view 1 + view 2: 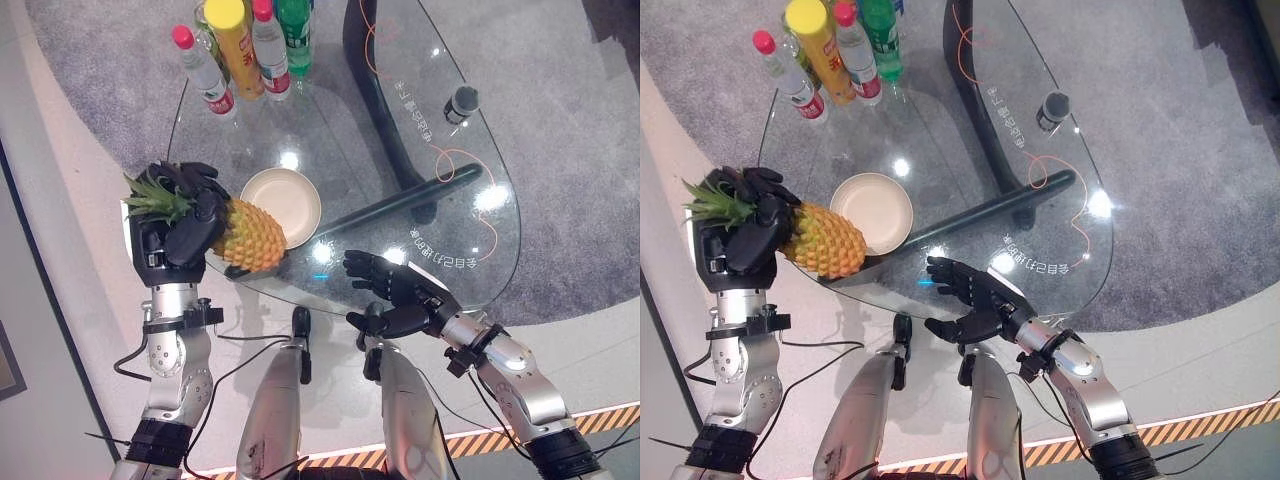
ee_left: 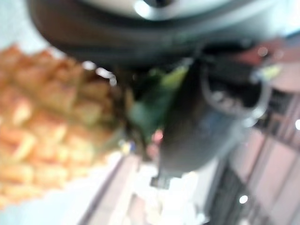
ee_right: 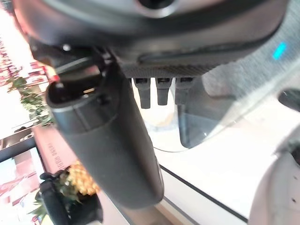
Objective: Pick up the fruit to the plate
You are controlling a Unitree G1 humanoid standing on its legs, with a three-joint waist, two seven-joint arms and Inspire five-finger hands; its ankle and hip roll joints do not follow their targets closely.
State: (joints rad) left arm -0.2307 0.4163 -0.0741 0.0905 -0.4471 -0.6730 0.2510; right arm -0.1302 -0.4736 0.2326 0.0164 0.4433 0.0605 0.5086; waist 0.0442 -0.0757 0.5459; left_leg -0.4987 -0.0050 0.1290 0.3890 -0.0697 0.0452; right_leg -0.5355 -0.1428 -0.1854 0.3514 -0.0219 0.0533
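A: Where is the pineapple (image 1: 248, 235)?
B: The left hand (image 1: 185, 225) has its fingers curled round it near the green crown, and the fruit lies tilted, its end over the rim of the plate (image 1: 283, 203) on the glass table (image 1: 440, 215).
A: And the right hand (image 1: 395, 290)?
B: It hangs over the table's near edge, fingers spread, holding nothing.

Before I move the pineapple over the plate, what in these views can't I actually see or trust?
- Left hand covers the pineapple where crown meets body in the eye views; contact there is hidden.
- Left wrist view: blurred.
- Right wrist view: thumb blocks much of the glass table.
- Plate's near rim sits behind the pineapple.
- Bottles cut off by the top edge.
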